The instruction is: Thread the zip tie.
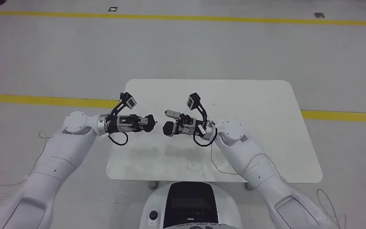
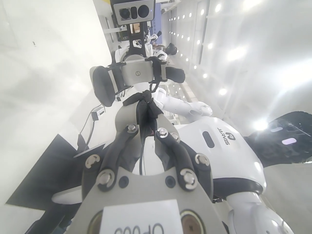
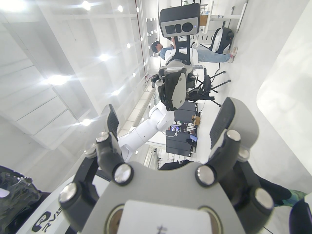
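**Zip tie pinched in left claw, right claw spread**

The left gripper (image 2: 146, 109) is pressed together on the black zip tie (image 2: 146, 96), which it holds in the air above the white table (image 1: 257, 114). Just beyond, the right gripper (image 3: 169, 118) faces it tip to tip, fingers spread wide and apart from the tie. Farther off, a yellow floor line (image 1: 183, 17) runs past the table.

Print: two stickers, both cut off by the frame edge.
Left sticker (image 2: 141, 216) at base of left gripper (image 2: 143, 101), characters cropped; right sticker (image 3: 165, 218) at base of right gripper (image 3: 170, 104), one partial mark, unreadable.
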Available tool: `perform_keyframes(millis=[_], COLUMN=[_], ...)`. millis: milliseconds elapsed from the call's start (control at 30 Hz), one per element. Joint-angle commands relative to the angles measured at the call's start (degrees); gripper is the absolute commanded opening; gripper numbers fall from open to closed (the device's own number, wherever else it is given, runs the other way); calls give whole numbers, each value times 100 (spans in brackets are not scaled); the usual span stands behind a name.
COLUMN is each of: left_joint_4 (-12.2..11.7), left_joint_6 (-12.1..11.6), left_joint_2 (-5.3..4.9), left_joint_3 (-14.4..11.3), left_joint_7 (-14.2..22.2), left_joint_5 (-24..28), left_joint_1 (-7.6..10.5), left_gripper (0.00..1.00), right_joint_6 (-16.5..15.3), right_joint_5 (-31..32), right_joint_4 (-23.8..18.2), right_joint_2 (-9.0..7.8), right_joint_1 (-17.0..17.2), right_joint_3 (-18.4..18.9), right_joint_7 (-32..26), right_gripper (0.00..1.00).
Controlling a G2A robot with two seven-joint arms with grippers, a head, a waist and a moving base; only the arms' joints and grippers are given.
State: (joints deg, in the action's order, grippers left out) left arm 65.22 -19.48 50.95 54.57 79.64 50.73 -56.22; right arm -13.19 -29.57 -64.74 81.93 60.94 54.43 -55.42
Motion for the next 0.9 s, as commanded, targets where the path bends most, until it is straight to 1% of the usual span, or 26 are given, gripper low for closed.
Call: perform_keyframes(millis=[0, 100, 167, 767, 833, 867], left_joint_4=[-60, -23, -112, -112, -112, -112], left_joint_6=[0, 0, 0, 0, 0, 0], left_joint_2=[-30, -74, -94, -94, -94, -94], left_joint_3=[-17, -99, -142, -142, -142, -142], left_joint_7=[0, 0, 0, 0, 0, 0], left_joint_5=[90, 146, 183, 183, 183, 183], left_joint_1=[4, 19, 25, 25, 25, 25], left_gripper=[0, 0, 0, 0, 0, 0], right_joint_6=[0, 0, 0, 2, 23, 86], right_joint_5=[0, 0, 0, 10, 165, 387], right_joint_4=[0, 0, 0, -8, -127, -196], right_joint_2=[0, 0, 0, -1, -29, -66], right_joint_1=[0, 0, 0, 8, 53, 65], right_joint_3=[0, 0, 0, 6, 67, 137], right_joint_7=[0, 0, 0, 36, 213, 345], right_gripper=[100, 100, 100, 100, 100, 100])
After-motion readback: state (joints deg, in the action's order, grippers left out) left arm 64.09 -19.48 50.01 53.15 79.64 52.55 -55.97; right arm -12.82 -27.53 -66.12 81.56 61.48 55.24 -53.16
